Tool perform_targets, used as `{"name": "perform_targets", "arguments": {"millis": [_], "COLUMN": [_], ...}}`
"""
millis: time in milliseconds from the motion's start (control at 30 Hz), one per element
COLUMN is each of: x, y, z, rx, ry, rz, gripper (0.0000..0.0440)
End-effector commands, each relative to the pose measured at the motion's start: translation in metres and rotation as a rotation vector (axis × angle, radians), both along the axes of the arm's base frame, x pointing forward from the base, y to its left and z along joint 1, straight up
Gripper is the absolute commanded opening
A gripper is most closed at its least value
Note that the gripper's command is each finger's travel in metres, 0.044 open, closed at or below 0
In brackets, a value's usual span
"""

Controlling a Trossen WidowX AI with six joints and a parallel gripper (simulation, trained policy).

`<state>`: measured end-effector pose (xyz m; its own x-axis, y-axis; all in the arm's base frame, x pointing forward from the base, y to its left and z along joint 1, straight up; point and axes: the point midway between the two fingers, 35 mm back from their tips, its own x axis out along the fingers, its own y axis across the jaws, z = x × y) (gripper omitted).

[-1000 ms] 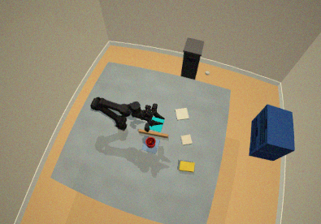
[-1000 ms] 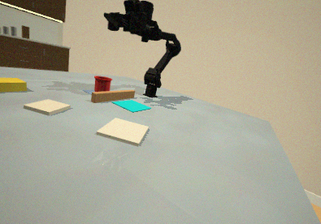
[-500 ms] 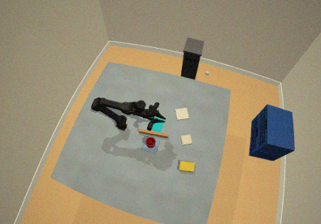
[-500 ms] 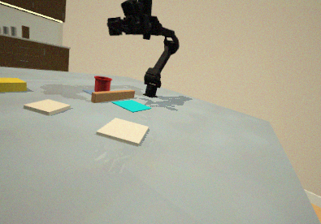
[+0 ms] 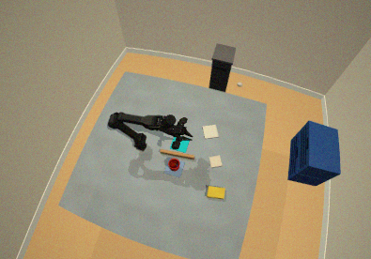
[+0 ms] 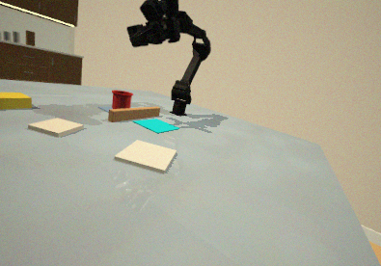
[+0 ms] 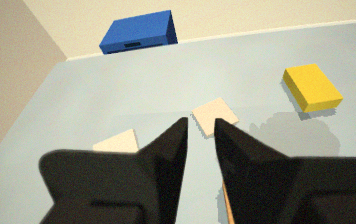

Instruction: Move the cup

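The red cup (image 5: 174, 164) (image 6: 122, 100) stands upright on the blue pad (image 5: 178, 173). Its inside is too dark and small to tell the marbles. The cyan pad (image 5: 183, 145) (image 6: 157, 125) has no cup on it, and part of the arm hangs over it in the top view. A wooden bar (image 5: 177, 154) (image 6: 134, 114) (image 7: 228, 204) lies between the two pads. My gripper (image 5: 192, 138) (image 7: 200, 124) is high above the table, away from the cup. Its fingers are nearly together with a narrow gap and nothing between them. The cup is not in the wrist view.
A yellow block (image 5: 216, 192) (image 6: 4, 101) (image 7: 312, 86) lies beyond the cup's side of the bar. Two pale flat tiles lie out in front of the arm, one tile (image 5: 210, 131) (image 6: 147, 155) beyond the cyan pad and another tile (image 5: 215, 161) (image 6: 56, 126) (image 7: 216, 116) past the bar's end.
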<state>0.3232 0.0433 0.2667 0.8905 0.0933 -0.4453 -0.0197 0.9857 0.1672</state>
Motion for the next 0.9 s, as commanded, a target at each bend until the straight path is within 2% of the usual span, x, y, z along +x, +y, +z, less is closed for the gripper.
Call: {"name": "perform_targets", "arguments": {"millis": [0,867], "x": [0.001,-0.006], "y": [0.004,0.006], "z": [-0.006,-0.045], "rx": [0.009,-0.057], "ry": [0.067,0.487], "rz": [0.001,-0.015], "gripper": [0.0078,0.0102]}}
